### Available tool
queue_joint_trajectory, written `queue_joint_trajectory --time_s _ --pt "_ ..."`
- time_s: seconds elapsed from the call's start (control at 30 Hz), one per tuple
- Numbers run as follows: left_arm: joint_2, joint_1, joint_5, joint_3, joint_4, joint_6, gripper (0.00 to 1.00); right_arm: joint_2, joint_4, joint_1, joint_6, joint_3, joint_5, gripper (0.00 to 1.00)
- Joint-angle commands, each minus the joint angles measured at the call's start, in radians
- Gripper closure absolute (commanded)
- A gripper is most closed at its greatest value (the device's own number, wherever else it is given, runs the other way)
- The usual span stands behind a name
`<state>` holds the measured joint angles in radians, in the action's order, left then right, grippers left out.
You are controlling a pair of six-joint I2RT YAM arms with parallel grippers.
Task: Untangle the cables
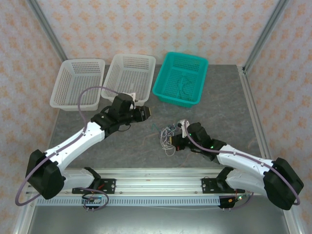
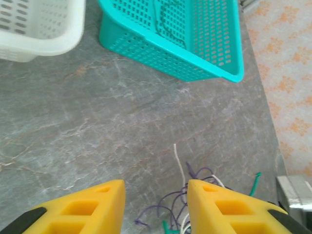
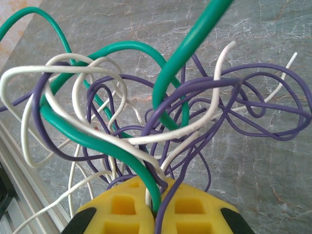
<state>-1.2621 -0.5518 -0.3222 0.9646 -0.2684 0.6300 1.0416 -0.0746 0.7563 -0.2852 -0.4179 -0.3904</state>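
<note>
Over the table the cables are gripped, knotted, by the right fingers; left fingers parted, empty; untangling judged mostly undone

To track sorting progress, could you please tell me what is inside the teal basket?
One thin green cable lies curled inside the teal basket; its near wall hides a strip of floor.

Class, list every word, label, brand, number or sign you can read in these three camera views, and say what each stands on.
Readable text: none.
Teal basket, white basket at far left, white basket beside it, cables and table: no print shows.
Small circuit board on the front rail: any marking is too small to read.
</note>
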Motion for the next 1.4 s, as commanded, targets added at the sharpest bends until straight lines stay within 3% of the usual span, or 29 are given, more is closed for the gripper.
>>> queue_joint_trajectory --time_s 0.0,0.2,0.33,0.57,0.63,0.7,0.8,1.0,1.13,1.3,1.37 --pt "-0.066 -0.003 -0.086 0.048 -0.029 -0.02 0.61 -0.024 -0.015 -0.002 0.023 -0.014 -0.008 1.0" --pt "-0.16 -0.005 -0.222 0.05 -0.018 -0.003 0.61 -0.041 -0.005 -0.001 0.024 -0.016 0.066 1.0" --pt "-0.183 -0.018 -0.236 0.045 -0.033 -0.019 0.64 -0.051 -0.025 -0.001 0.023 -0.007 0.083 1.0" --pt "-0.194 -0.04 -0.235 0.057 -0.032 -0.03 0.95 -0.046 -0.034 -0.002 0.02 0.0 0.094 1.0" --pt "-0.188 -0.04 -0.243 0.058 -0.024 -0.032 0.9 -0.049 -0.03 -0.002 0.017 0.003 0.103 1.0" --pt "-0.186 -0.042 -0.287 0.056 0.003 -0.03 0.7 -0.051 -0.033 -0.002 0.016 0.008 0.104 1.0" --pt "-0.199 -0.055 -0.317 0.065 0.014 -0.032 0.69 -0.051 -0.046 -0.002 0.009 0.014 0.106 1.0" --pt "-0.197 -0.063 -0.239 0.066 -0.014 -0.035 1.0 -0.057 -0.059 -0.002 -0.002 0.021 0.113 1.0" --pt "-0.074 -0.052 -0.121 0.022 0.021 -0.035 1.0 -0.07 -0.065 -0.002 -0.06 0.06 0.212 0.99" --pt "0.123 0.011 0.11 -0.003 -0.079 -0.046 1.0 -0.088 0.077 -0.008 -0.371 0.141 0.585 0.95" --pt "0.161 0.027 0.162 -0.003 -0.126 -0.062 1.0 -0.095 0.094 -0.023 -0.485 0.189 0.62 0.91"
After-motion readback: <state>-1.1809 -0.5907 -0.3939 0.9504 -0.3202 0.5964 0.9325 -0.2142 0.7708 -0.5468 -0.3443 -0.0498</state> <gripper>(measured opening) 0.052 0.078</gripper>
